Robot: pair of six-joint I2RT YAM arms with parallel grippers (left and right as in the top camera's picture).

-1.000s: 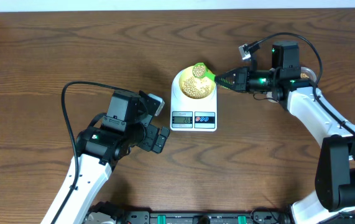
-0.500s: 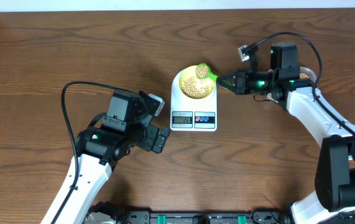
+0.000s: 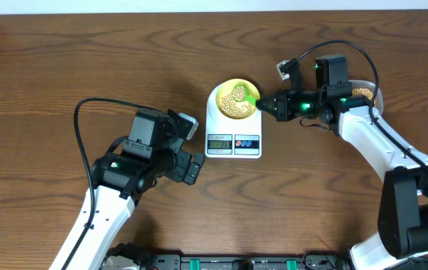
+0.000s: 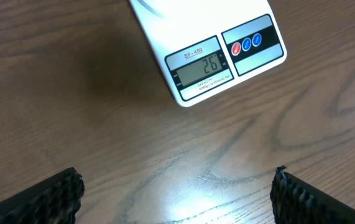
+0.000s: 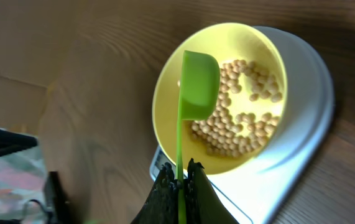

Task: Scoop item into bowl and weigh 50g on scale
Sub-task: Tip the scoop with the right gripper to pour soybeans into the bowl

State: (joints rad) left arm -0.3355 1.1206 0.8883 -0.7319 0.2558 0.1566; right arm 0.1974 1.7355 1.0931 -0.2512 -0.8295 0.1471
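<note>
Seeing beans (image 5: 239, 124) in yellow bowl (image 5: 165, 106) on scale (image 4: 227, 56), mid-surface (image 4: 102, 124), reading 26. Holding green scoop (image 5: 199, 84) tipped over bowl with right gripper (image 5: 180, 180), jaws clamped on handle. Hovering left gripper (image 4: 177, 180) near scale front, jaws wide apart.

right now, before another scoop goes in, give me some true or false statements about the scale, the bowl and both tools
1. The scale reads 26. True.
2. The bowl stands on the table beside the scale. False: it sits on the scale's platform.
3. The right tool is shut on the green scoop's handle. True.
4. The left tool grips the bowl. False: it is open and empty, over the bare table in front of the scale.
5. The bowl is empty. False: beans lie in it.
</note>
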